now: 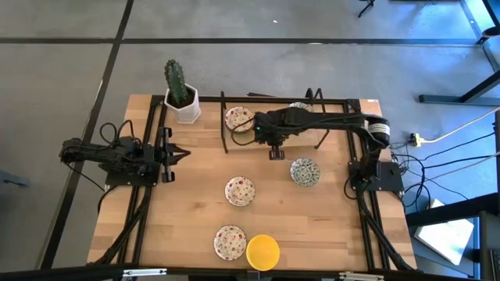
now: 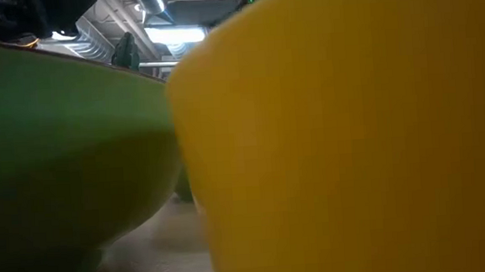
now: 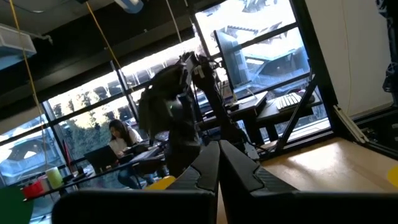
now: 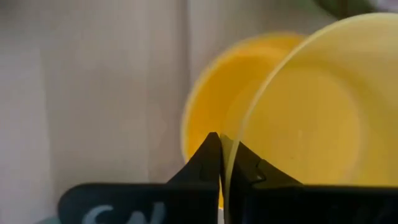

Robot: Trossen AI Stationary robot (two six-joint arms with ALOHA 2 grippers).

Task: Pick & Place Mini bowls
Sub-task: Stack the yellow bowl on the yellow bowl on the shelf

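From above, the right end effector (image 1: 276, 153) reaches over the bench (image 1: 336, 234) just beside the rack (image 1: 234, 109), well to the right of the cactus pot (image 1: 182, 105); speckled mini bowls (image 1: 240, 190) lie well apart from that pot, and one yellow bowl (image 1: 262, 251) sits farthest from it. The left end effector (image 1: 178, 154) waits clenched, nearer the pot.

The low view is filled by a yellow bowl wall (image 2: 353, 146).

The left wrist shows its fingers (image 3: 205, 171) pressed together, empty.

The right wrist shows its fingers pinching the rim of a held yellow bowl (image 4: 305, 106). Judged step: carrying. Next, it probably needs setting down and release.
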